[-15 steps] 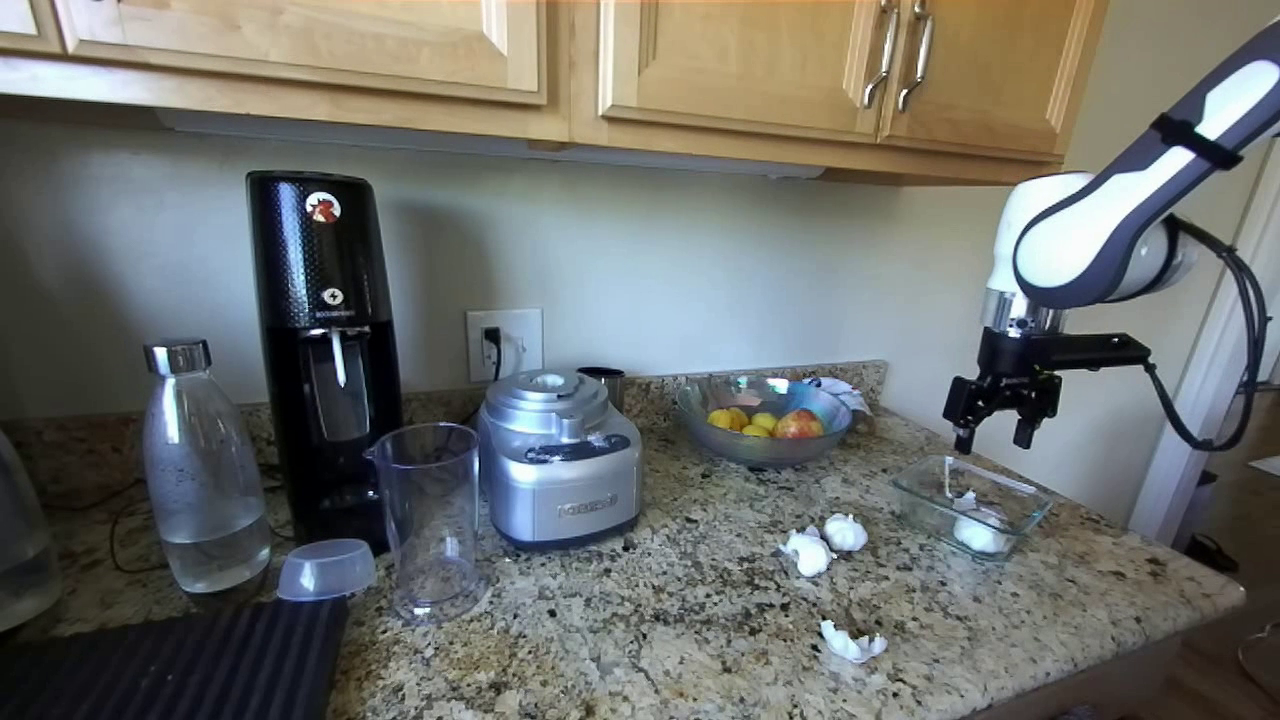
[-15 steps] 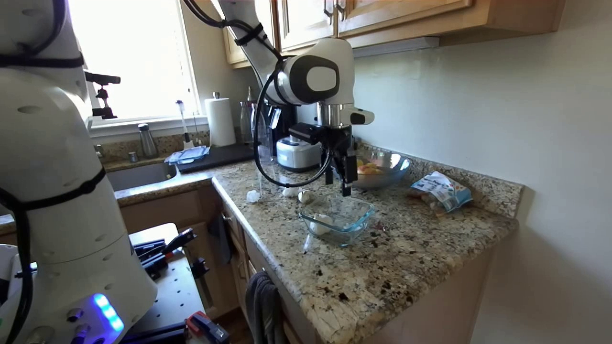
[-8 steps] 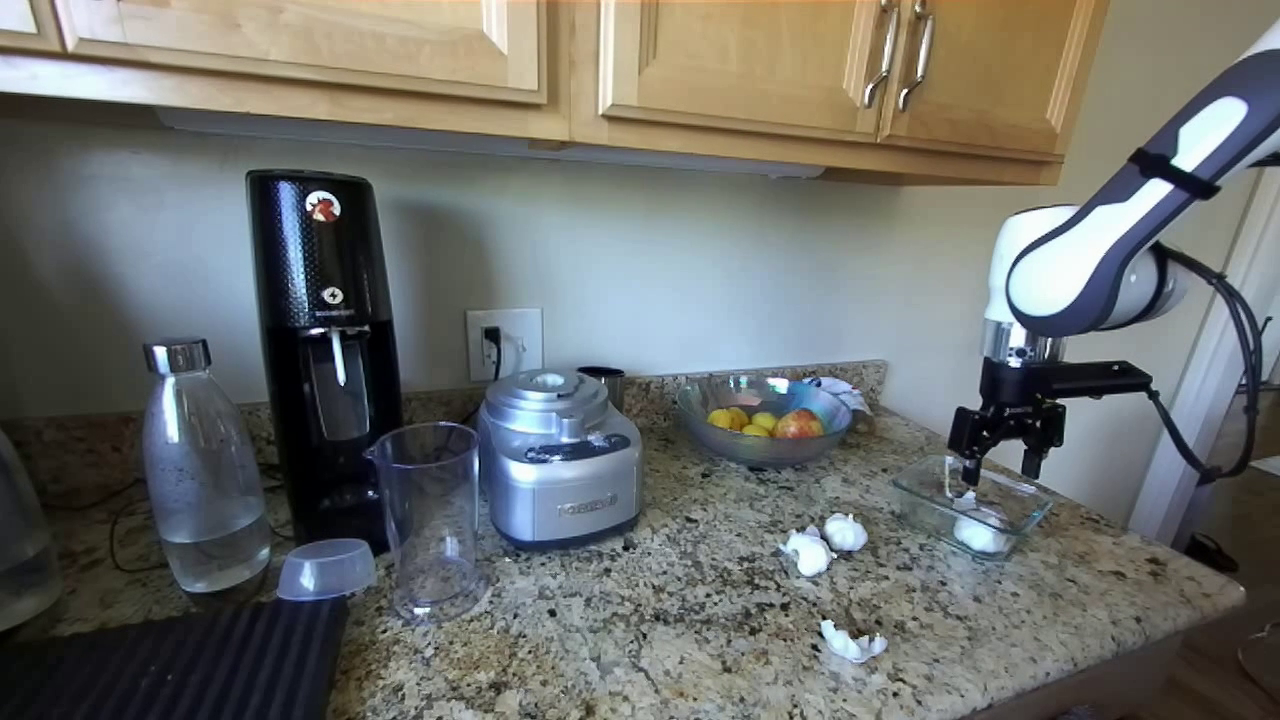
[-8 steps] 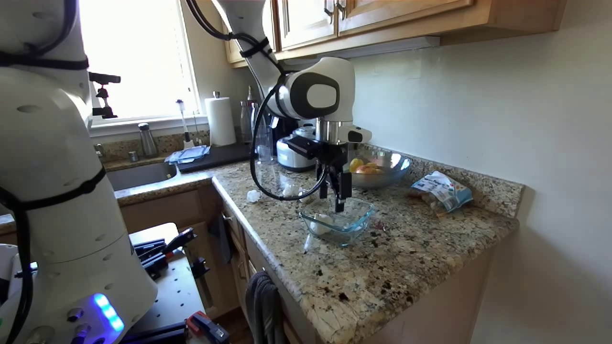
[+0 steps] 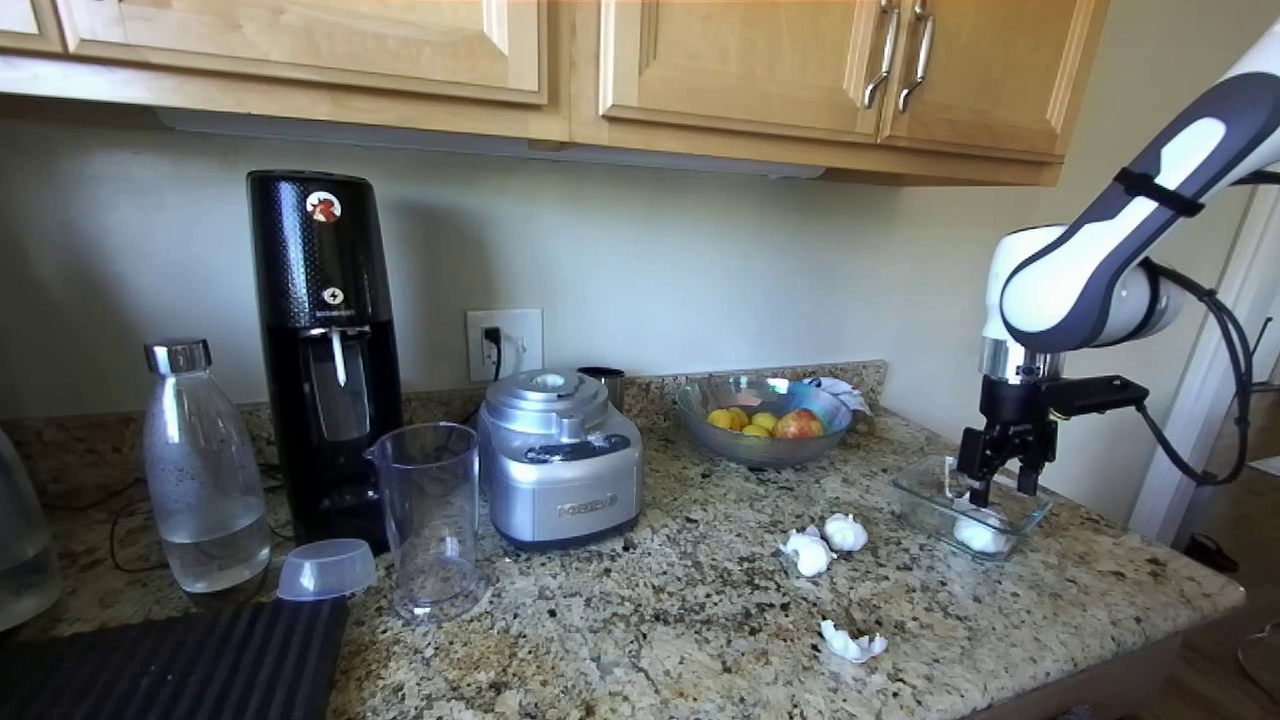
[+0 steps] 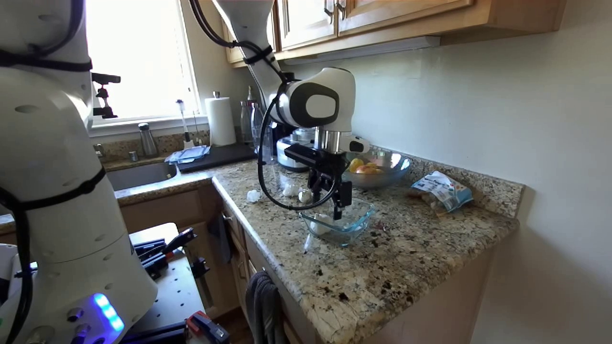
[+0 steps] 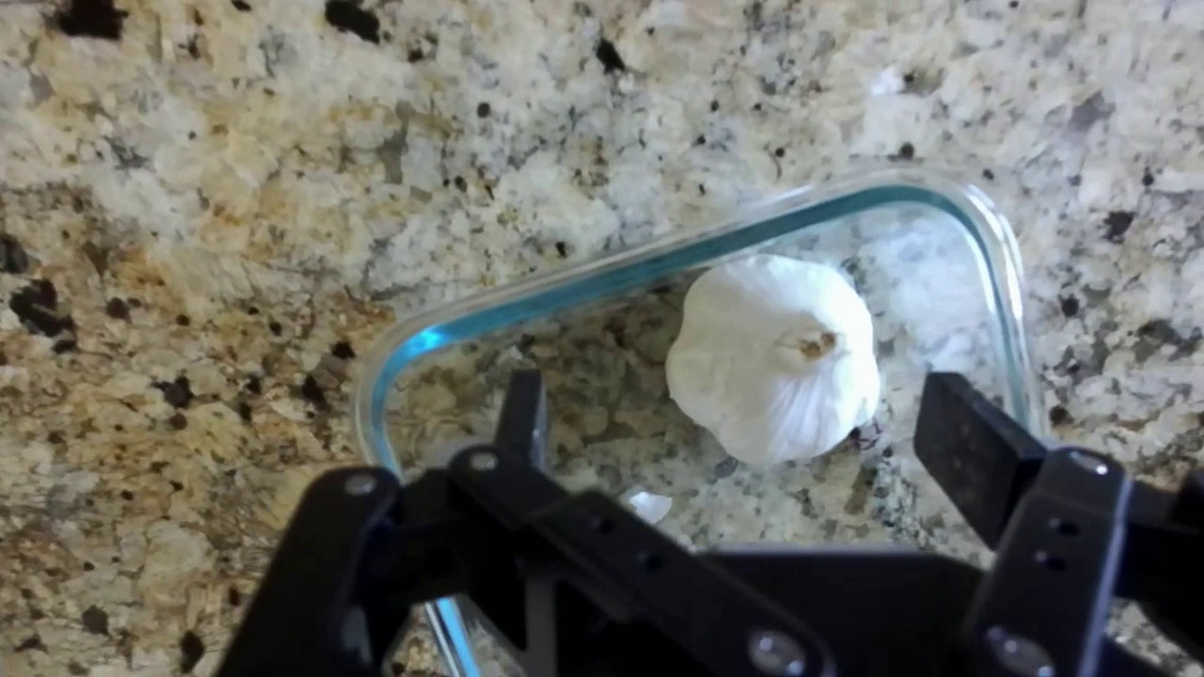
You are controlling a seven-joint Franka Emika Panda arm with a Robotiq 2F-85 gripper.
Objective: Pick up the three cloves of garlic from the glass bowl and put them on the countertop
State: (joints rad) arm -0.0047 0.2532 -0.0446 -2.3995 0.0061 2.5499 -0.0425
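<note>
One whitish garlic (image 7: 776, 362) sits in the clear glass bowl (image 7: 640, 266), close to one end. That garlic also shows in both exterior views (image 5: 980, 533) (image 6: 321, 224). Two more garlics (image 5: 808, 552) (image 5: 846, 532) lie together on the speckled granite countertop (image 5: 680, 620), beside the glass bowl (image 5: 925, 512). My gripper (image 5: 1004, 488) points down over the bowl, open and empty. In the wrist view my gripper's fingers (image 7: 738, 404) stand wide apart on either side of the garlic, not touching it. A small white flake (image 7: 651, 506) also shows in the bowl.
A loose white peel (image 5: 852, 642) lies at the front of the countertop. The larger fruit bowl (image 5: 765, 458) and a silver food processor (image 5: 560, 500) stand along the wall. A plastic bag (image 6: 442, 191) lies near the backsplash. Wooden cabinets (image 5: 740, 70) hang above.
My gripper has come down toward the glass bowl, and the wrist has turned somewhat. The gripper stays open. The garlics and the bowl have not moved.
</note>
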